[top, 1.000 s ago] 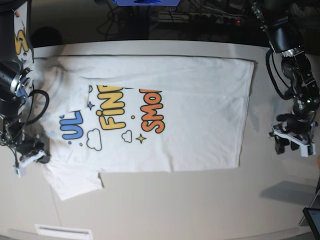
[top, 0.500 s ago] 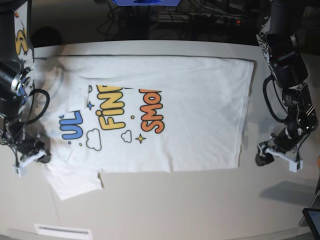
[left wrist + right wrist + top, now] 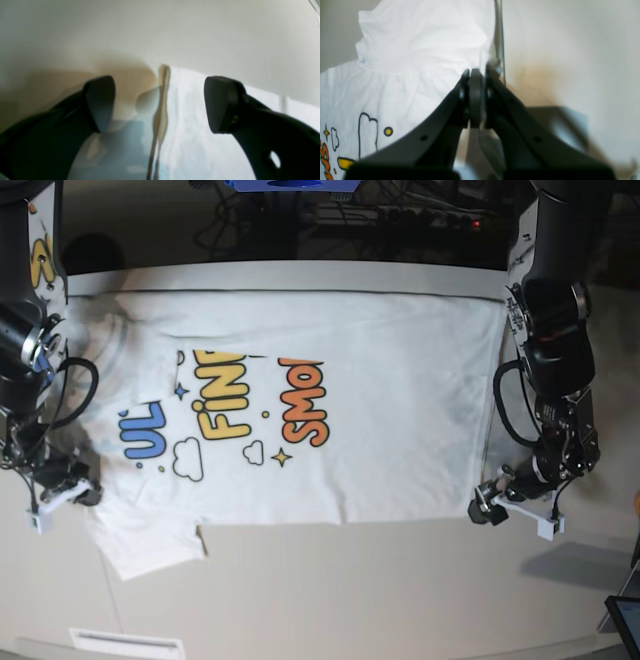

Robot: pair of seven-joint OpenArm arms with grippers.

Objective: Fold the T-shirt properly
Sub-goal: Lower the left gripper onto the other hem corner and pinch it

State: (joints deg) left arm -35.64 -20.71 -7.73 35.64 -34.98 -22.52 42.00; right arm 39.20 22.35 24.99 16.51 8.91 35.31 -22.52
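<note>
In the base view, nearest at about 7 o'clock, a loose sleeve of the T-shirt lies on the desk. At 4 o'clock the left end effector sits at the hem corner, its fingers spread apart, straddling the shirt edge without gripping. At 8 o'clock the right end effector is pinched together on the shirt's edge by the shoulder. Beyond, the shirt lies flat, print up.

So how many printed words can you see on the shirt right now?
3 on the T-shirt: blue "UL" nearest the collar end, partly cut off; yellow "FIN" beside it; orange "SMOL" toward the hem. Folds hide some letters.
</note>
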